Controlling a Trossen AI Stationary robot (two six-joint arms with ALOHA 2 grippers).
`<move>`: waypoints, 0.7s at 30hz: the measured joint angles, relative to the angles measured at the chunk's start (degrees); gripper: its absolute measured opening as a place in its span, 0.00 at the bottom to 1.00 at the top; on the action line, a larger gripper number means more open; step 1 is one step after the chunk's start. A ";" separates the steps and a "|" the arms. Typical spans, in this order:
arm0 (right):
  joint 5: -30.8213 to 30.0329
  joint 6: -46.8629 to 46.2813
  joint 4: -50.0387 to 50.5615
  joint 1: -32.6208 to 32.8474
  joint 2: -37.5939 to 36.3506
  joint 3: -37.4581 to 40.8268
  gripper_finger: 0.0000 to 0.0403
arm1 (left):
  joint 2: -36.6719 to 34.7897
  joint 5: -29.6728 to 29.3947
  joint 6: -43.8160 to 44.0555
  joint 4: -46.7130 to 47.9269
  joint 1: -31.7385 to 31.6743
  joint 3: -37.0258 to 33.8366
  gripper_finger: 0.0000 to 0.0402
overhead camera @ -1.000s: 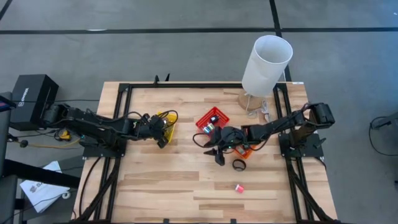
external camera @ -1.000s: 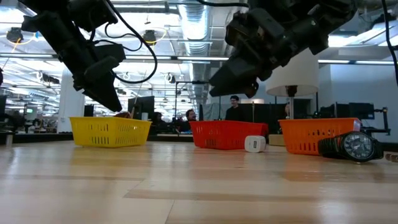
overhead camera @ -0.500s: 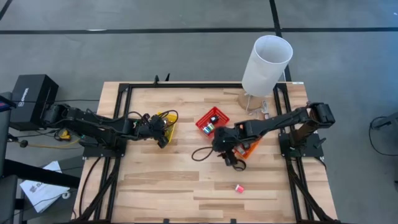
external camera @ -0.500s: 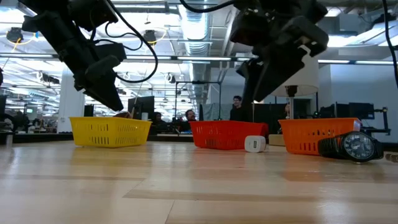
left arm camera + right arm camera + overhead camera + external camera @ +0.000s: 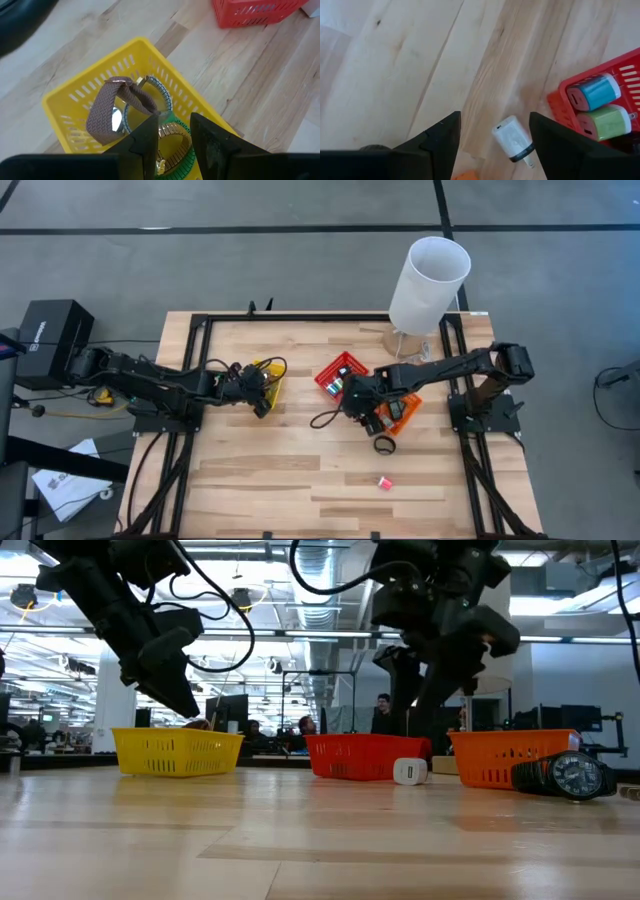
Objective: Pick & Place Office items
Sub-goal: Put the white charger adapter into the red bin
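The desk (image 5: pixel 260 470) is surfaced in light, matt wood planks with visible grain. The yellow basket (image 5: pixel 75 102) and red basket (image 5: pixel 615 67) are of perforated moulded plastic. A woven cloth strap (image 5: pixel 107 107) and a ribbed metal band (image 5: pixel 172 137) are seen. The white charger (image 5: pixel 512 137) is of smooth plastic.

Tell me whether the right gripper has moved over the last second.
Yes. In the high view the right gripper has swung a little to the right, toward the orange basket, and its fingers now stand open.
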State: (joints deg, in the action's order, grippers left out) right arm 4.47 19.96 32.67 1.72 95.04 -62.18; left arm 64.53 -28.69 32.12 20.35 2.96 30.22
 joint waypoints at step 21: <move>-4.25 6.41 14.67 -2.27 15.41 -10.93 0.56 | 0.02 0.54 -0.11 -2.22 0.00 0.00 0.26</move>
State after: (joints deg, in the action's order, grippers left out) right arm 0.22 26.37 47.34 -0.55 110.46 -73.11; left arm 64.55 -28.15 32.01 18.13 2.96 30.22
